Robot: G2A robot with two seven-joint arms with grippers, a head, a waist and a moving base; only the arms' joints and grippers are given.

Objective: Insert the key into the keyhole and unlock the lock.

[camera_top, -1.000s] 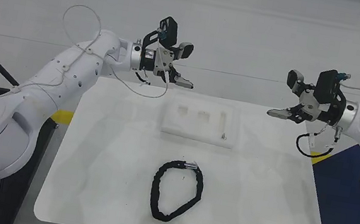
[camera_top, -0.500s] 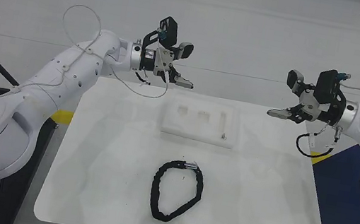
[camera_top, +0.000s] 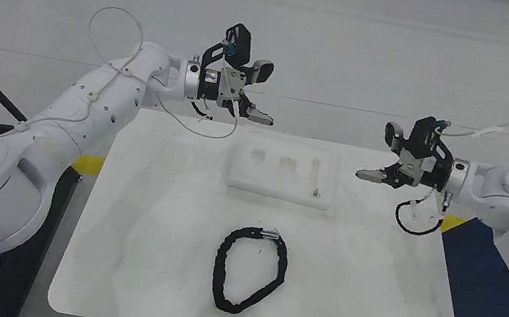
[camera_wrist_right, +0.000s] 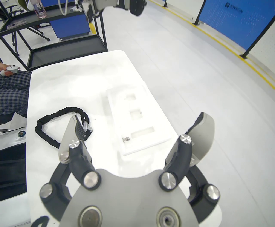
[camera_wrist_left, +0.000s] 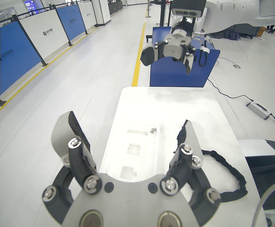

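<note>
Left gripper (camera_wrist_left: 128, 125) spread wide; key (camera_wrist_left: 153, 130) lies on white tray (camera_wrist_left: 148, 157).

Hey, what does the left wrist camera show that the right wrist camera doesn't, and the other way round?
Left wrist view's extras: the right gripper face-on and whole, open, and a power strip on the floor. Right wrist view's extras: most of the chain lock's loop with its silver lock end, and a black shelf cart. Shared: the white table, the foam tray with the key lying on it, and part of the chain.
</note>
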